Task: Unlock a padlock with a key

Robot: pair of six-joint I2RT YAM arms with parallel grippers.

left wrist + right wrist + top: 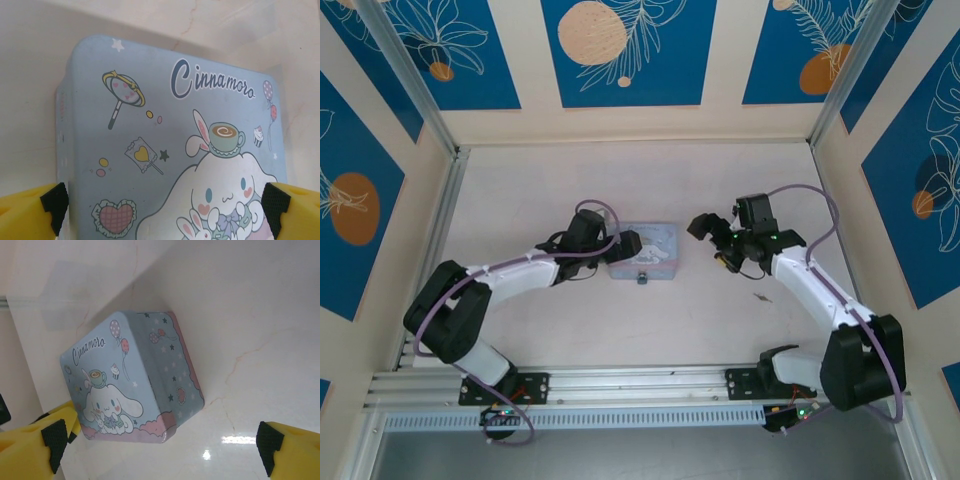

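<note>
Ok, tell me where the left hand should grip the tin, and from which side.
Grip the tin across its far and near walls at its left end, coming from the left. It lies flat, lid up, with straight parallel walls, and the open left hand straddles that end. That likely stays off the padlock at the near wall.

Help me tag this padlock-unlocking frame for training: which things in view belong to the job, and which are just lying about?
Job:
tiny dark padlock
small dark item off to its right, possibly the key
left hand
right hand
pale blue Cinnamoroll tin

Lying about:
nothing
</note>
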